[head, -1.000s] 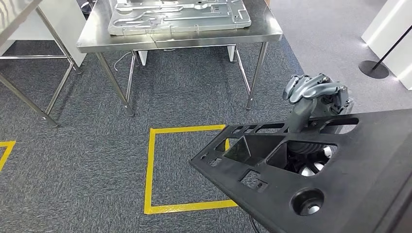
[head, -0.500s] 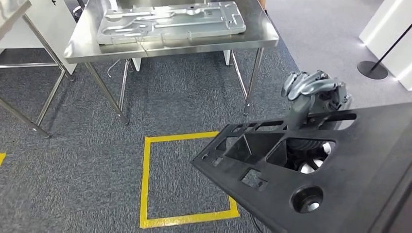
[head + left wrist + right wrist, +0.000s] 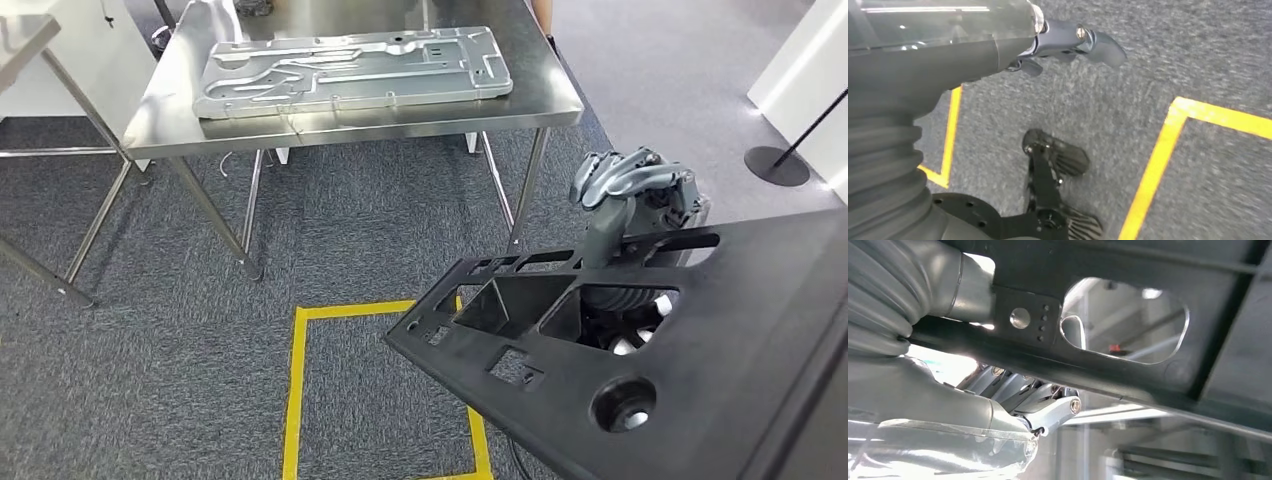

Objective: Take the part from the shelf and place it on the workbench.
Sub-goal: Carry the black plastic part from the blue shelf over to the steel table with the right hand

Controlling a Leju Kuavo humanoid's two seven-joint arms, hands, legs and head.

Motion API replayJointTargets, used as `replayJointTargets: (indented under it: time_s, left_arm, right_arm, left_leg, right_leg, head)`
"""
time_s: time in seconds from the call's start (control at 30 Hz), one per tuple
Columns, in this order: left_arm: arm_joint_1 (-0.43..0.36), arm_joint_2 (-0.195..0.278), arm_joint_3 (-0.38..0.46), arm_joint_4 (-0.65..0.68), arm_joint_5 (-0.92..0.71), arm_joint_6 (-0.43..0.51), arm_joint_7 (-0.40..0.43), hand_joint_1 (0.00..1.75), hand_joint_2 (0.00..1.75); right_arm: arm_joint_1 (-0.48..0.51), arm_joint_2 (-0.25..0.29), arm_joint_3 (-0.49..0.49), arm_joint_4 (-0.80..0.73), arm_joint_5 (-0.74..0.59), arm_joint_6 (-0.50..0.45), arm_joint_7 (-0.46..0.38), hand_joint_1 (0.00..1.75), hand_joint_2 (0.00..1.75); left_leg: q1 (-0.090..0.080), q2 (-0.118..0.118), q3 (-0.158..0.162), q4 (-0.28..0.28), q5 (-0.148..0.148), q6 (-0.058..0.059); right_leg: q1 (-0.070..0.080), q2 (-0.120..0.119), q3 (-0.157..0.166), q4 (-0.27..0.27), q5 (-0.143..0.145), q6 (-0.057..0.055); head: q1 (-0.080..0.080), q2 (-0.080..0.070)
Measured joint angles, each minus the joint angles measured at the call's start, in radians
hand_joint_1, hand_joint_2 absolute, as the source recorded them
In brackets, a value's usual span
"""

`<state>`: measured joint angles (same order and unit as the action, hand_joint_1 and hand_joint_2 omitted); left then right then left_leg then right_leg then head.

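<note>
My right hand (image 3: 640,190) curls its fingers over the far edge of the black part (image 3: 650,370), carrying the large cut-out panel tilted above the grey carpet (image 3: 150,380) and a yellow taped square (image 3: 300,400). Ahead stands the steel table (image 3: 540,95), bearing a silver stamped panel (image 3: 350,70). My left hand (image 3: 1068,42) hangs over the carpet; I cannot tell how its fingers lie, though nothing shows in its grasp.

The right hand (image 3: 638,185) is made of grey metallic fingers (image 3: 1048,412) joined by small silver screws, above a grey ribbed cover (image 3: 878,295). The left hand (image 3: 1068,45) is built with dark blue-grey fingers (image 3: 1100,45) and a glossy grey casing (image 3: 938,30).
</note>
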<state>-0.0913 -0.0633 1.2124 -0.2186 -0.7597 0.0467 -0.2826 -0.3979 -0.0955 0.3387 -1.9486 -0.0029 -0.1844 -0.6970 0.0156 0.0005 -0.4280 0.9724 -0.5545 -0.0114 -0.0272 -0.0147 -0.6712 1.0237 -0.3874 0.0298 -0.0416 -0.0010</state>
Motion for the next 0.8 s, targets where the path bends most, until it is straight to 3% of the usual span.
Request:
replayJointTargets:
  time_s: [0.07, 0.1, 0.17, 0.23, 0.3, 0.33, 0.37, 0.43, 0.47, 0.5, 0.57, 0.63, 0.67, 0.73, 0.8]
  left_arm:
    - [-0.005, 0.000, 0.000, 0.000, 0.000, 0.000, 0.000, 0.00, 1.75]
    - [-0.007, 0.000, 0.001, 0.000, 0.000, 0.000, 0.000, 0.00, 1.75]
    - [-0.010, 0.000, 0.001, 0.000, -0.001, -0.001, 0.001, 0.00, 1.75]
    - [-0.008, -0.001, 0.001, 0.000, -0.002, 0.000, 0.002, 0.00, 1.75]
    - [-0.003, -0.001, 0.002, 0.000, -0.001, 0.001, 0.003, 0.00, 1.75]
    - [-0.002, -0.001, 0.003, 0.000, -0.001, 0.001, 0.004, 0.00, 1.75]
    - [-0.001, -0.001, 0.004, 0.000, 0.000, 0.002, 0.004, 0.00, 1.75]
    - [0.002, 0.002, 0.006, 0.000, 0.001, 0.002, 0.004, 0.00, 1.75]
    - [0.003, 0.003, 0.007, 0.000, 0.001, 0.003, 0.004, 0.00, 1.75]
    - [0.003, 0.004, 0.007, 0.000, 0.002, 0.003, 0.004, 0.00, 1.75]
    - [0.002, 0.004, 0.007, 0.000, 0.003, 0.001, 0.003, 0.00, 1.75]
    - [-0.001, 0.004, 0.008, 0.000, 0.003, -0.001, 0.001, 0.00, 1.75]
    - [-0.002, 0.004, 0.008, 0.000, 0.003, -0.001, 0.000, 0.00, 1.75]
    - [-0.003, 0.003, 0.008, 0.000, 0.003, -0.001, 0.000, 0.00, 1.75]
    - [-0.002, 0.002, 0.008, 0.000, 0.003, -0.001, 0.001, 0.00, 1.75]
  right_arm:
    - [-0.004, -0.001, 0.000, -0.001, 0.000, -0.003, 0.000, 1.75, 1.75]
    - [-0.007, -0.001, 0.000, -0.002, 0.001, -0.005, 0.000, 1.75, 1.75]
    - [-0.007, 0.000, 0.001, -0.002, 0.002, -0.009, 0.000, 1.75, 1.75]
    - [-0.005, 0.000, 0.001, -0.002, 0.003, -0.011, 0.000, 1.75, 1.75]
    - [-0.003, 0.000, 0.001, -0.002, 0.003, -0.012, 0.000, 1.75, 1.75]
    - [-0.002, 0.000, 0.001, -0.002, 0.004, -0.011, 0.000, 1.75, 1.75]
    - [-0.002, 0.001, 0.001, -0.002, 0.004, -0.011, 0.000, 1.75, 1.75]
    - [-0.001, 0.002, 0.002, 0.001, 0.004, -0.009, 0.000, 1.75, 1.75]
    - [0.000, 0.002, 0.002, 0.003, 0.004, -0.009, 0.000, 1.75, 1.75]
    - [0.000, 0.003, 0.003, 0.005, 0.005, -0.009, 0.000, 1.75, 1.75]
    - [-0.001, 0.003, 0.003, 0.006, 0.005, -0.009, 0.000, 1.75, 1.75]
    - [-0.005, 0.003, 0.005, 0.007, 0.005, -0.009, 0.000, 1.75, 1.75]
    - [-0.008, 0.003, 0.005, 0.007, 0.006, -0.009, 0.000, 1.75, 1.75]
    - [-0.009, 0.003, 0.006, 0.009, 0.006, -0.010, 0.000, 1.75, 1.75]
    - [-0.006, 0.003, 0.006, 0.012, 0.006, -0.010, 0.000, 1.75, 1.75]
  left_leg:
    - [0.003, 0.002, 0.001, 0.022, 0.007, -0.012]
    - [0.005, 0.002, -0.013, 0.061, 0.016, -0.014]
    - [0.008, 0.002, -0.084, 0.173, 0.012, -0.017]
    - [0.007, 0.001, -0.176, 0.278, -0.040, -0.018]
    - [0.005, 0.001, -0.236, 0.297, -0.089, -0.015]
    - [0.003, 0.001, -0.247, 0.268, -0.082, -0.010]
    - [0.000, 0.001, -0.248, 0.217, -0.043, -0.002]
    - [-0.012, -0.002, -0.243, 0.106, 0.093, 0.020]
    - [-0.018, -0.003, -0.239, 0.071, 0.143, 0.027]
    - [-0.022, -0.005, -0.235, 0.051, 0.168, 0.032]
    - [-0.021, -0.005, -0.217, 0.036, 0.161, 0.039]
    - [-0.016, -0.007, -0.190, 0.020, 0.156, 0.049]
    - [-0.014, -0.007, -0.177, 0.016, 0.151, 0.052]
    - [-0.015, -0.008, -0.158, 0.013, 0.134, 0.056]
    - [-0.014, -0.008, -0.136, 0.014, 0.114, 0.055]
  right_leg:
    - [0.004, 0.007, 0.017, -0.001, -0.016, -0.023]
    - [0.004, 0.009, 0.031, -0.006, -0.024, -0.032]
    - [0.005, 0.012, 0.058, -0.012, -0.041, -0.044]
    - [0.010, 0.015, 0.083, -0.013, -0.063, -0.051]
    - [0.015, 0.020, 0.113, -0.013, -0.088, -0.053]
    - [0.017, 0.022, 0.131, -0.013, -0.101, -0.053]
    - [0.019, 0.023, 0.149, -0.014, -0.115, -0.053]
    - [0.021, 0.025, 0.177, -0.016, -0.139, -0.049]
    - [0.021, 0.027, 0.185, -0.020, -0.149, -0.044]
    - [0.021, 0.029, 0.191, -0.020, -0.152, -0.037]
    - [0.020, 0.030, 0.197, -0.015, -0.147, -0.023]
    - [0.019, 0.027, 0.179, 0.036, -0.141, -0.013]
    - [0.018, 0.026, 0.151, 0.084, -0.149, -0.008]
    - [0.014, 0.024, 0.068, 0.197, -0.197, -0.001]
    - [0.011, 0.023, 0.006, 0.245, -0.236, 0.003]
  head:
    - [-0.002, 0.000]
    - [-0.002, 0.000]
    - [-0.002, 0.000]
    - [-0.002, 0.000]
    - [-0.002, 0.000]
    - [-0.002, 0.000]
    - [-0.002, 0.000]
    - [-0.002, 0.000]
    - [-0.002, 0.000]
    - [-0.002, 0.000]
    - [-0.002, 0.000]
    - [-0.002, 0.000]
    - [-0.002, 0.000]
    - [-0.002, 0.000]
    - [-0.002, 0.000]
